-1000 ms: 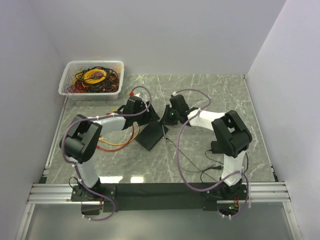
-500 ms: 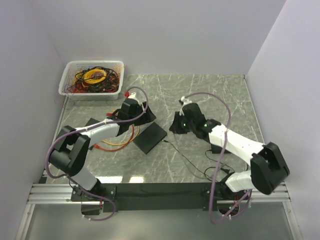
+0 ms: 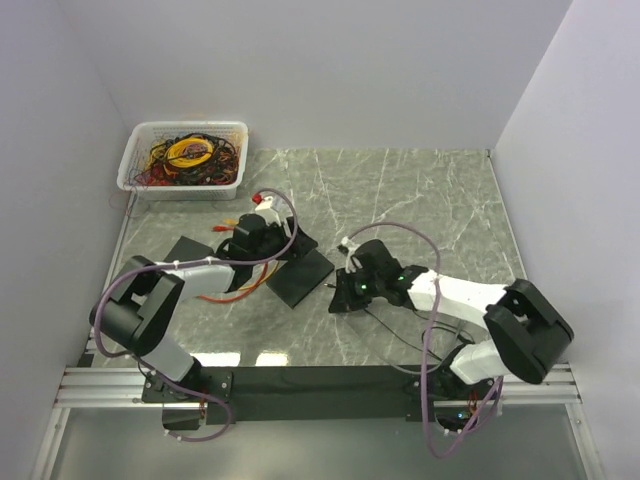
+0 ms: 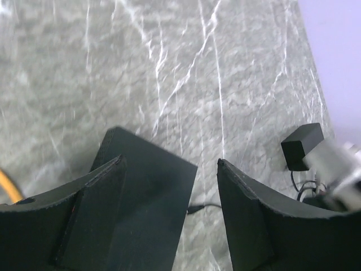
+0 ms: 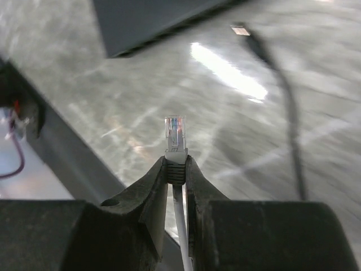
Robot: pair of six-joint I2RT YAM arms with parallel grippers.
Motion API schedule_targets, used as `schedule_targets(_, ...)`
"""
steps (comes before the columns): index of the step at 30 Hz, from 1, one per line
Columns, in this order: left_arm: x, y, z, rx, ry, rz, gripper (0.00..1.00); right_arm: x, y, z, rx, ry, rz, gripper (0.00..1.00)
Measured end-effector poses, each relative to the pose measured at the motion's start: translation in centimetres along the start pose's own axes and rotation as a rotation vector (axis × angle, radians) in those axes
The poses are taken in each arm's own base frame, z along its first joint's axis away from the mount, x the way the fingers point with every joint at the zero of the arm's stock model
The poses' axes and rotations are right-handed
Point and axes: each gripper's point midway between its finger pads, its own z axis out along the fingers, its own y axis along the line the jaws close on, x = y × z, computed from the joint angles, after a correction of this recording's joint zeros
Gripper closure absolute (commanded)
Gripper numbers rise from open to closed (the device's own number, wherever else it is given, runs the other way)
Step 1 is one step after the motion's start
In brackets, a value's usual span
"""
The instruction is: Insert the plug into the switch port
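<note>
Because the right gripper [image 5: 176,168] is pinched on the plug [image 5: 175,131] near the switch [image 3: 300,272], and the left gripper [image 4: 169,169] stands spread over it, the arm should level the plug and square it to the switch's side before pushing.

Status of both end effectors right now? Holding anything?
Left end effector: open, holding nothing; the black switch shows between its fingers.
Right end effector: closed on the plug, which sticks out past the fingertips.

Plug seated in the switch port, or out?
Out. The right gripper pinches the plug, its clear tip bare over the table; the switch lies apart.
</note>
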Motion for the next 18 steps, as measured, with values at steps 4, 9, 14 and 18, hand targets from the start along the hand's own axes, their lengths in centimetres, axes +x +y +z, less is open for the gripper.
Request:
schedule_targets(4, -0.6, -0.2, 0.5, 0.024, -0.032, 0.035, 0.29, 0.6, 2.0, 1.7, -0.06, 0.057, -0.043, 1.0)
schedule_targets(9, 0.1, 0.5, 0.9, 0.018, -0.024, 0.059, 0.3, 0.9, 2.3, 3.7, -0.08, 0.106, -0.057, 1.0)
schedule_targets(14, 1.1, 1.2, 0.5, 0.009, -0.015, 0.067, 0.3, 0.9, 1.4, 5.0, -0.048, 0.126, -0.06, 1.0)
schedule_targets(18, 1.9, 2.1, 0.2, -0.012, -0.007, 0.069, 0.32, -0.2, 1.0, 5.6, -0.003, 0.1, -0.078, 1.0)
